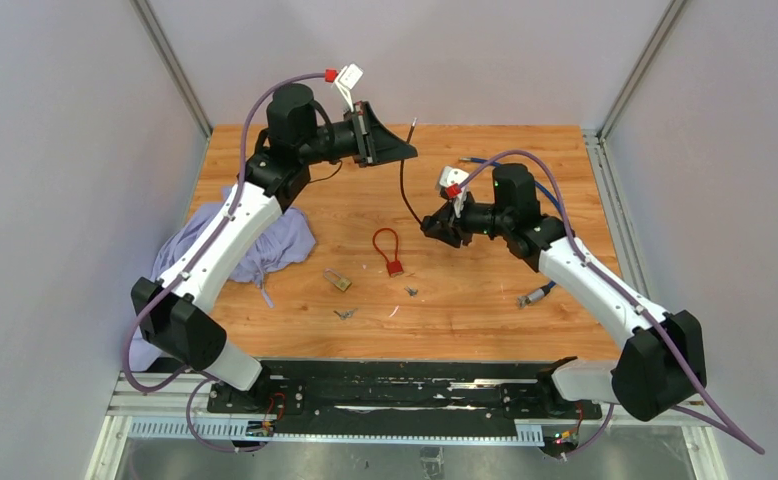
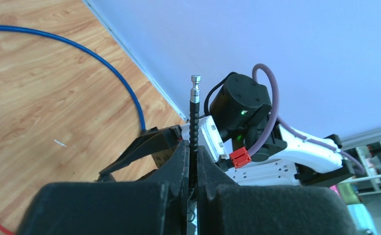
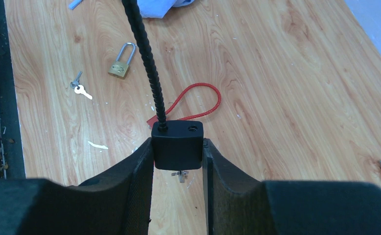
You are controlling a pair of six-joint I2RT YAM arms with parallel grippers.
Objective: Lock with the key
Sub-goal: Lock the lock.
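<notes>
My right gripper [image 1: 435, 228] is opening around the black lock body [image 3: 177, 145], held above the table with its free hole [image 3: 193, 129] facing up. The black ribbed cable [image 3: 148, 63] rises from the body's other hole. My left gripper [image 1: 403, 149] is shut on that cable near its free end, and the silver tip [image 2: 195, 81] sticks out past the fingertips, up in the air and apart from the body. A small key [image 1: 410, 291] lies on the table; another, in the lock itself, shows just below the lock body in the right wrist view [image 3: 181, 175].
A brass padlock [image 1: 338, 281], a red cable lock [image 1: 389, 250] and a pair of keys [image 1: 344, 314] lie mid-table. A purple cloth [image 1: 265, 245] lies at the left. A blue cable [image 1: 485, 160] runs at the back right, with a silver plug [image 1: 537, 295] nearer.
</notes>
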